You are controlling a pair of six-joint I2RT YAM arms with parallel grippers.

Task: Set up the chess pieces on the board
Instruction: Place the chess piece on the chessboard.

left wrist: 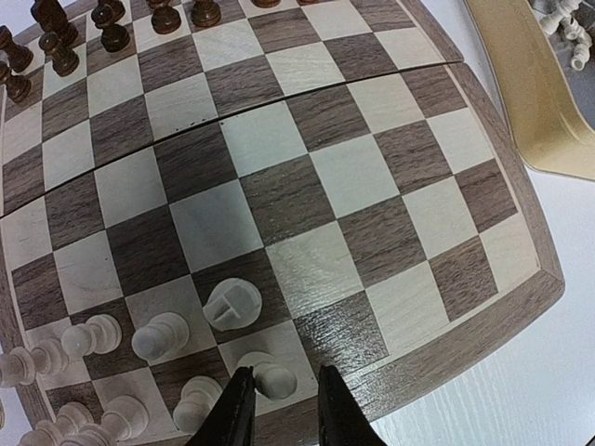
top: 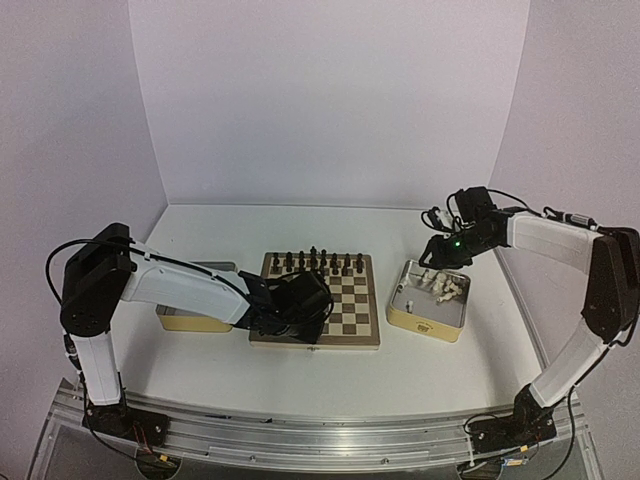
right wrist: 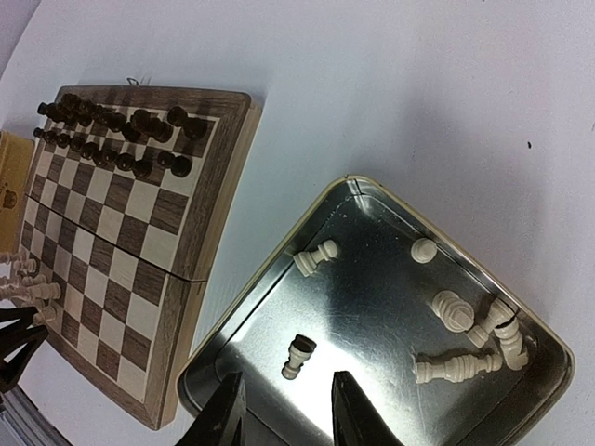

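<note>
The wooden board (top: 350,303) lies mid-table and fills the left wrist view (left wrist: 372,177). Dark pieces (top: 315,262) fill its far rows. Several cream pieces (left wrist: 160,336) stand at the near left corner. My left gripper (left wrist: 284,400) is low over that corner. Its jaws are apart around one cream piece (left wrist: 271,377), which stands by the left finger with a gap to the right finger. My right gripper (right wrist: 284,409) hovers open and empty over a metal tin (right wrist: 372,316). Several cream pieces (right wrist: 465,367) lie in the tin, one small one (right wrist: 297,356) just ahead of the fingers.
The tin with the cream pieces (top: 420,325) sits right of the board. A second yellowish tin (top: 185,322) sits left of the board, partly behind my left arm. White walls close the back and sides.
</note>
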